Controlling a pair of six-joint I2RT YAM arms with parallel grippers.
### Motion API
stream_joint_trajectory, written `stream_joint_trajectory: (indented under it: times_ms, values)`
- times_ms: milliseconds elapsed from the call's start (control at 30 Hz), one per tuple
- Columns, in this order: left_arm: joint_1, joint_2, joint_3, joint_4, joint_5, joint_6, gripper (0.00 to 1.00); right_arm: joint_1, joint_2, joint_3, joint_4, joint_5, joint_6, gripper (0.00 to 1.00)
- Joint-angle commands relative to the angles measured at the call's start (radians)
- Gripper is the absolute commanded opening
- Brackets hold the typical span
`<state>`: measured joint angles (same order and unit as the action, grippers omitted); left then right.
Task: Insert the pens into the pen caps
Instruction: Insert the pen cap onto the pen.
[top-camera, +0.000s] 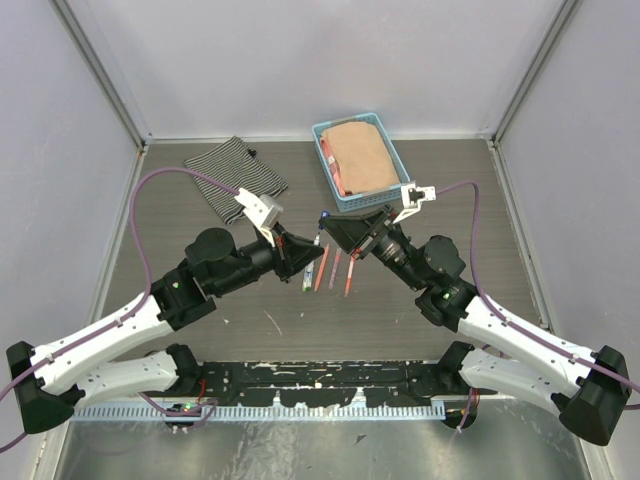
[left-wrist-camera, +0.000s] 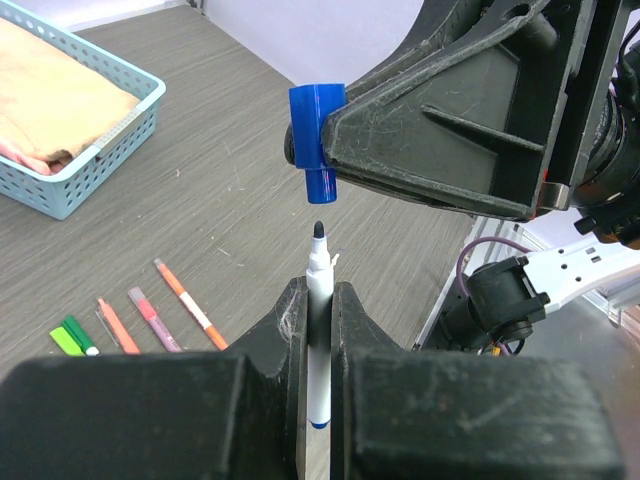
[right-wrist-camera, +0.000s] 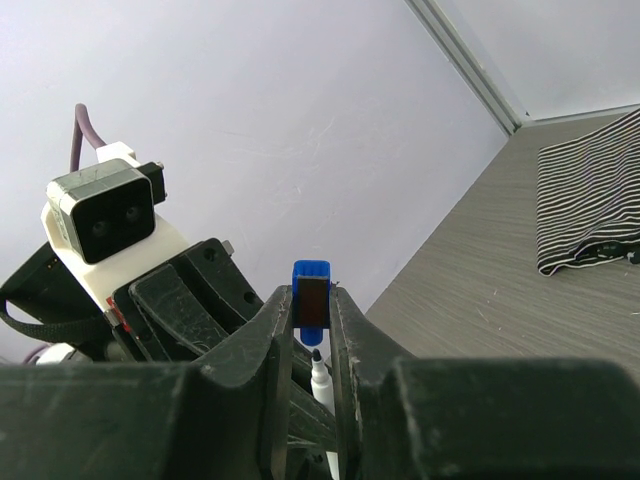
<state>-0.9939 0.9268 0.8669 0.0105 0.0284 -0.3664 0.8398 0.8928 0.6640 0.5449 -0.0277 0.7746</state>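
My left gripper (left-wrist-camera: 319, 290) is shut on a white pen (left-wrist-camera: 318, 330) that points up, dark tip exposed. Just above that tip, a small gap away, hangs a blue pen cap (left-wrist-camera: 317, 140), open end down. My right gripper (right-wrist-camera: 311, 296) is shut on this pen cap (right-wrist-camera: 311, 298), and the pen's tip (right-wrist-camera: 318, 368) shows just below it. From above, both grippers meet over the table's middle, left gripper (top-camera: 311, 250) and right gripper (top-camera: 325, 222). Several more pens lie side by side on the table: green (top-camera: 308, 274), orange (top-camera: 322, 268), pink (top-camera: 335, 268), orange-red (top-camera: 350, 272).
A light blue basket (top-camera: 360, 201) holding tan cloth stands at the back of the table. A striped cloth (top-camera: 235, 175) lies at the back left. The enclosure's white walls close the table on three sides.
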Motion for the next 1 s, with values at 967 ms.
stream_joint_trajectory:
  times_ms: [967]
  values:
    - [-0.005,0.002,0.031,0.033,-0.011,0.022,0.0,-0.005,-0.014,0.028,0.009,-0.025,0.009,0.0]
